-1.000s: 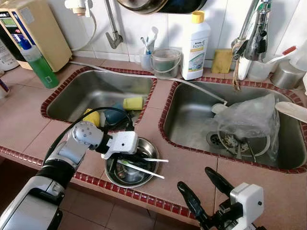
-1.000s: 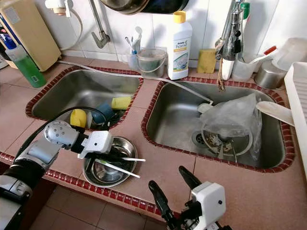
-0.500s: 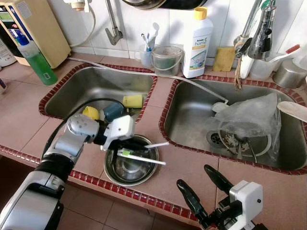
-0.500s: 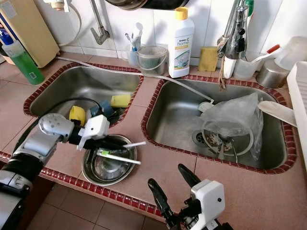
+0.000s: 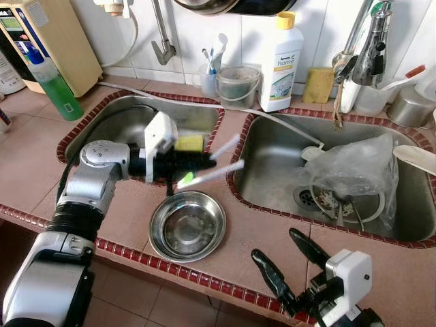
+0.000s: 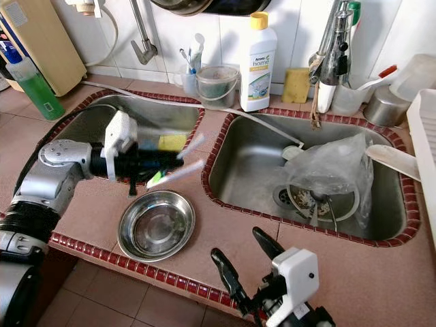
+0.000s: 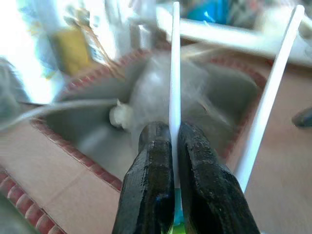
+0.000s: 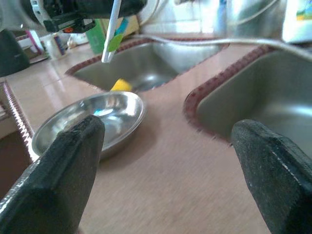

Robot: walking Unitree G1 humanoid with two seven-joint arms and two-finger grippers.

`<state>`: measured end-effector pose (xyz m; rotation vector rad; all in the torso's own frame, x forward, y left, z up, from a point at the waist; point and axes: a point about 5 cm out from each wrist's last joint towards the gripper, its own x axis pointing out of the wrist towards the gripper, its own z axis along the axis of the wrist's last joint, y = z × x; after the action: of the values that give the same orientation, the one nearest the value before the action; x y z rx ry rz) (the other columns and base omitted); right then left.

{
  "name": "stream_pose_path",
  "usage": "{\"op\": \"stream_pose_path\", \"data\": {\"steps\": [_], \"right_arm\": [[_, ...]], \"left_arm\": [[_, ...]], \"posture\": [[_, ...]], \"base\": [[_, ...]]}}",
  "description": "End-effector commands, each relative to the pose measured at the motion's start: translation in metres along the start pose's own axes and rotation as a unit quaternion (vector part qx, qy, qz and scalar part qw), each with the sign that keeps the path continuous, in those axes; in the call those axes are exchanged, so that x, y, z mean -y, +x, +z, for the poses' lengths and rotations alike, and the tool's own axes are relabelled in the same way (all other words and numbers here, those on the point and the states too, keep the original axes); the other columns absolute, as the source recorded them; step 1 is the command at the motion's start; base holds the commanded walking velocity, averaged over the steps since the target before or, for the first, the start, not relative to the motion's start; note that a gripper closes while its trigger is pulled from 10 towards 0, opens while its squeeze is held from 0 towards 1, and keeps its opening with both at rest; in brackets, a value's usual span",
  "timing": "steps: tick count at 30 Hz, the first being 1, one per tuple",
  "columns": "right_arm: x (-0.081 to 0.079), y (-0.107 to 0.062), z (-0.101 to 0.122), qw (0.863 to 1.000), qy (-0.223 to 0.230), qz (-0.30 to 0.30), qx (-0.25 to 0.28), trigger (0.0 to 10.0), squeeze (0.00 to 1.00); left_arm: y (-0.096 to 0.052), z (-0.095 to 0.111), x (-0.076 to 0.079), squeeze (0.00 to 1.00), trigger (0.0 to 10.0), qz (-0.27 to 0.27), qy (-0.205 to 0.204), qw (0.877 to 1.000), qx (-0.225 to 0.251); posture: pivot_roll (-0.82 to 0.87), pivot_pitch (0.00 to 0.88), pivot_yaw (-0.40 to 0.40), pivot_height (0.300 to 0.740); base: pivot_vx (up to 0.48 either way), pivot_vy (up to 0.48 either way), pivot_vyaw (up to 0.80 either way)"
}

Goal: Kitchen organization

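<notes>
The left gripper (image 5: 194,162) has come up out of the steel bowl (image 5: 187,225) since a second ago, taking the two white sticks (image 5: 221,170) with it, so they're now in the air over the counter (image 5: 238,235) strip between the left sink (image 5: 129,126) and right sink (image 5: 320,170). The left wrist view shows the jaws pinching one stick tight, the other fanning off beside it. A yellow sponge (image 5: 191,142) sits in the left sink behind the gripper, and a crumpled plastic bag (image 5: 354,167) lies over a bowl beside the right sink's drain. The right gripper (image 5: 289,262) hovers at the counter's front edge, jaws spread wide; its wrist view looks at the bowl from low down.
</notes>
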<state>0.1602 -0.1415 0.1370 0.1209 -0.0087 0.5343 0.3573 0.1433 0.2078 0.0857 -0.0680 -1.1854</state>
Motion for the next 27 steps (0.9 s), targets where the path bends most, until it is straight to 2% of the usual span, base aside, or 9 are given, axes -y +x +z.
{"op": "stream_pose_path", "data": {"steps": [1,5,7,10,13,16,17,22,27], "right_arm": [[0.005,0.005,0.003,1.000,0.006,-0.012,0.012,10.0,0.00],[0.017,0.026,0.013,0.998,0.004,-0.036,0.055,10.0,0.00],[0.025,0.039,0.017,0.995,-0.003,-0.056,0.076,10.0,0.00],[0.034,0.052,0.020,0.992,-0.006,-0.080,0.096,10.0,0.00],[0.047,0.070,0.022,0.984,-0.015,-0.130,0.118,10.0,0.00],[0.051,0.073,0.022,0.982,-0.016,-0.143,0.120,10.0,0.00],[0.057,0.081,0.023,0.975,-0.018,-0.178,0.129,10.0,0.00],[0.067,0.098,0.023,0.961,-0.036,-0.236,0.138,10.0,0.00],[0.068,0.108,0.025,0.959,-0.054,-0.241,0.142,10.0,0.00]], "left_arm": [[-0.001,0.007,-0.006,0.00,10.0,0.043,-0.001,0.999,0.024],[0.004,0.002,-0.007,0.00,10.0,0.125,-0.018,0.991,0.052],[0.004,-0.005,-0.011,0.00,10.0,0.200,-0.014,0.979,0.049],[0.004,-0.014,-0.013,0.00,10.0,0.256,-0.032,0.965,0.048],[0.004,-0.028,-0.011,0.00,10.0,0.326,-0.033,0.944,0.037],[0.004,-0.032,-0.011,0.00,10.0,0.339,-0.049,0.939,0.031],[0.003,-0.037,-0.008,0.00,10.0,0.361,-0.052,0.930,0.037],[0.005,-0.047,0.001,0.00,10.0,0.395,-0.074,0.913,0.062],[0.007,-0.048,0.005,0.00,10.0,0.402,-0.047,0.913,0.053]], "posture": [[-0.11,0.033,0.085,0.740],[-0.09,0.018,0.061,0.740],[-0.08,0.009,0.049,0.740],[-0.07,0.000,0.038,0.740],[-0.05,0.000,0.023,0.740],[-0.04,0.000,0.015,0.740],[-0.04,0.000,0.011,0.740],[-0.03,0.000,-0.001,0.740],[-0.02,0.000,-0.003,0.740]], "base": [[0.000,0.000,0.00],[0.000,0.000,0.00],[0.000,0.000,0.00],[0.000,0.000,0.00],[0.000,0.000,0.00],[0.000,0.000,0.00],[0.000,0.000,0.00],[0.000,0.000,0.00],[0.000,0.000,0.00]]}}
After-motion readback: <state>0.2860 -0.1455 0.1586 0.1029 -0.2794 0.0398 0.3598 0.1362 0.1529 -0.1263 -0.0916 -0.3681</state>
